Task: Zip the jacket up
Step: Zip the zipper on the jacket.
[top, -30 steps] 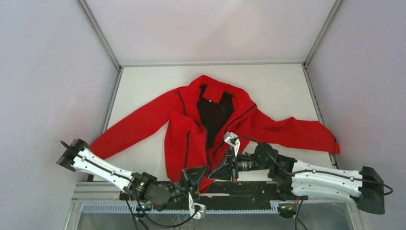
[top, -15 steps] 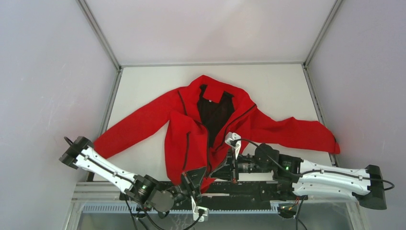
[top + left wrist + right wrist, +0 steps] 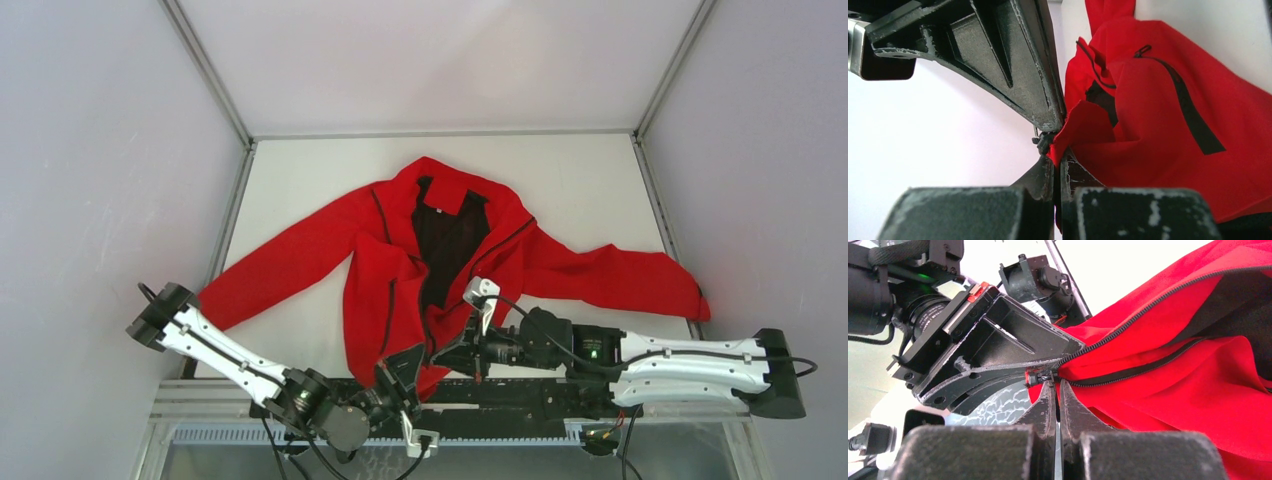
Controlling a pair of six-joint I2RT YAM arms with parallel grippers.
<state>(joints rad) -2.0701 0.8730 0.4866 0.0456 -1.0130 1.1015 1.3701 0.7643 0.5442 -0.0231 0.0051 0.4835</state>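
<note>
jacket (image 3: pixel 380 270): red, flat on the white table (image 3: pixel 580 170). Collar far, hem at the near edge, sleeves spread left and right.
front: open from the collar down, black lining (image 3: pixel 445 240) showing. Zipper teeth (image 3: pixel 1128 315) run apart toward the far side.
left gripper (image 3: pixel 1057 155): closed tight, pinching the red hem corner at the zipper's near end.
right gripper (image 3: pixel 1057 390): fingers pressed together, tips clamped at the small dark slider (image 3: pixel 1040 378) at the bottom of the zipper.
crowding: both grippers meet at the same hem spot, almost touching. Left gripper's body fills the left half of the right wrist view. Right gripper's finger blocks the upper left of the left wrist view.
pocket slit (image 3: pixel 1193 120): black, on the panel just right of the pinched corner in the left wrist view.
base rail (image 3: pixel 540 395): black, along the near edge under the hem.
walls (image 3: pixel 100 150): plain pale panels left, right and far.
cable (image 3: pixel 515 290): thin black loop over the right wrist.
neck tag (image 3: pixel 437 208): small pale patch at the collar, too small to read.
status light (image 3: pixel 592 352): green, on the right arm.
</note>
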